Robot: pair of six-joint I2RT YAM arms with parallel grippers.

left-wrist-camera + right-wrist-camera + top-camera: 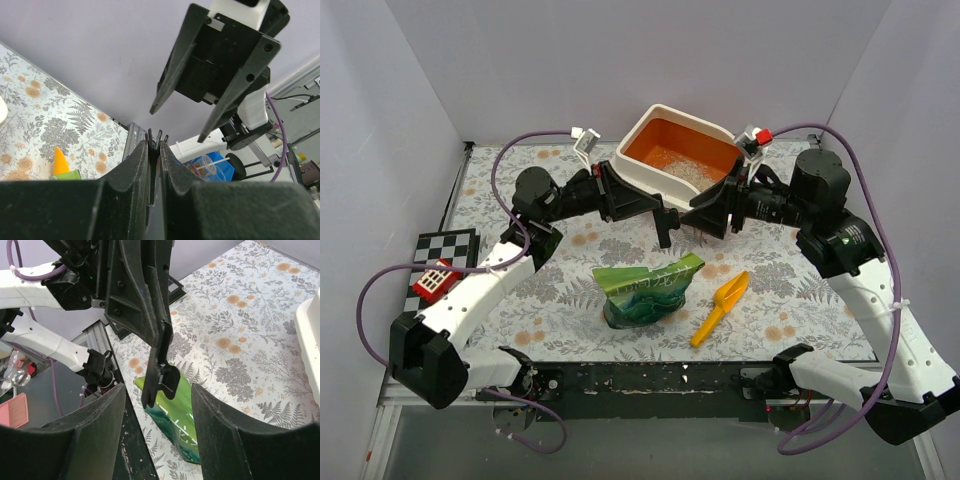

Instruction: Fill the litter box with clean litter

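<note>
Jaws: left gripper (154, 150) pinches a black clip (167, 380) — right gripper (176, 125) wide open, empty.

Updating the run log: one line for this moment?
left claw: shut on clip | right claw: open | bag: on table | box: some litter
</note>
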